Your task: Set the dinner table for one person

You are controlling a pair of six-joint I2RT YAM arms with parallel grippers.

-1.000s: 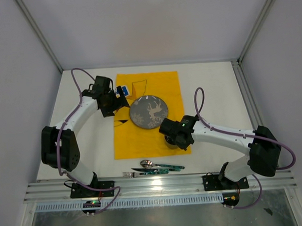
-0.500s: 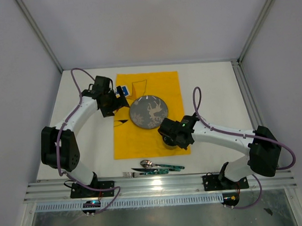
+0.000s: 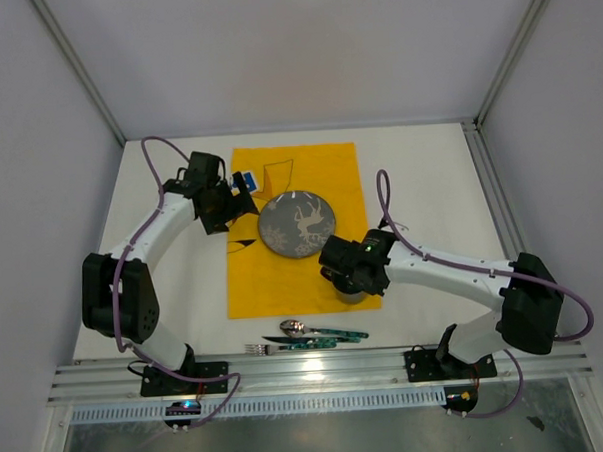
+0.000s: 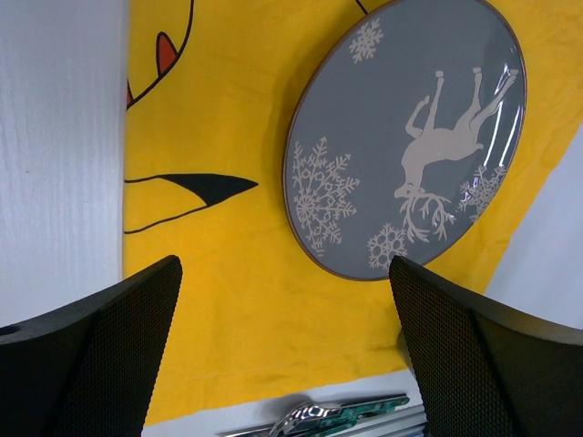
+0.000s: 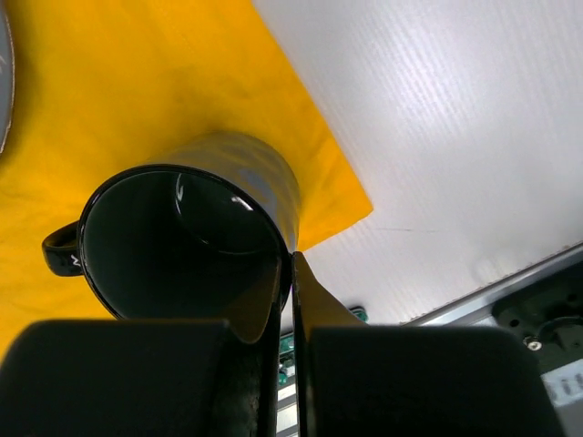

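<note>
Two arms reach over the white counter point(image 3: 429, 170), which fills the floor of the cell from the rail at the near edge to the far wall. A yellow cloth point(image 3: 284, 277) lies at its middle with a grey plate point(image 3: 296, 224) on it. The left arm point(image 3: 151, 228) hangs over the cloth's left edge, beside the plate. The right arm point(image 3: 434, 270) has its wrist over the cloth's near right corner. Some cutlery point(image 3: 311, 334) lies on the bare counter just off the cloth's near edge.

From the left wrist, the left jaws stand wide apart with nothing between them. Below are the plate point(image 4: 405, 137) (a white reindeer and snowflakes on it), the cloth point(image 4: 228, 273), a strip of counter point(image 4: 55, 137) and the green-handled cutlery point(image 4: 337, 417).

From the right wrist, the right jaws are pinched tight on the rim of a black mug point(image 5: 237, 173), one finger inside the wall and one outside. The mug sits at the corner of the cloth point(image 5: 137, 91), its handle turned away from the counter point(image 5: 455, 137). Whether its base touches the cloth cannot be told.
</note>
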